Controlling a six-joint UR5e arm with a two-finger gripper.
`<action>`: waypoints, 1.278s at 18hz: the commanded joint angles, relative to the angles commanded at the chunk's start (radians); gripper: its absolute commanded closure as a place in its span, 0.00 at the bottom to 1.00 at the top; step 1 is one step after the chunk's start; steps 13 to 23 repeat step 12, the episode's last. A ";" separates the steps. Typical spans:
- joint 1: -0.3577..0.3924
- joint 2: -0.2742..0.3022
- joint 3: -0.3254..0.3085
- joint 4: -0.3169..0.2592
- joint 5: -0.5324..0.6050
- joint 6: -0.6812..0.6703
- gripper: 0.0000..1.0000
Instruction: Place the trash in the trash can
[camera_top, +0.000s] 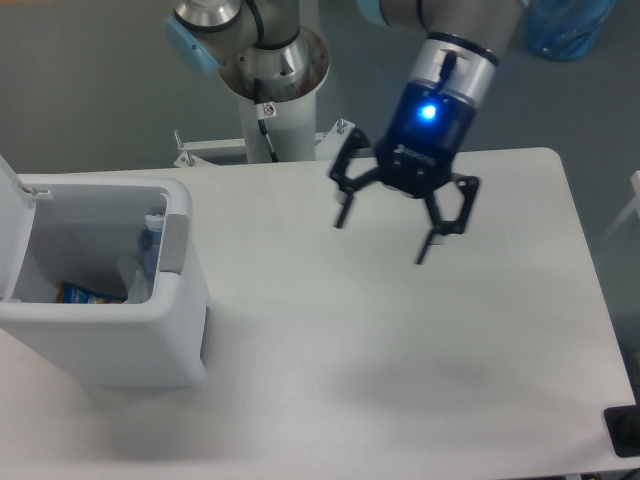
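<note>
Trash lay inside the trash can (180, 330) at the left: I saw the bottle (152, 250) upright against its right wall. I judged the drop-off done; next, only parking. My end effector (384, 236) hung over the desk (400, 380), spread wide, holding nothing.

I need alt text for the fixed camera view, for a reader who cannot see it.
The arm's open, empty tool hangs above a white table. At the left, a white bin stands with its lid up, a bottle and a blue wrapper inside.
</note>
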 joint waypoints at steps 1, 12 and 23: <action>0.002 -0.005 -0.003 -0.017 0.081 0.050 0.00; -0.064 -0.020 -0.006 -0.193 0.357 0.122 0.00; -0.064 -0.020 -0.006 -0.193 0.357 0.122 0.00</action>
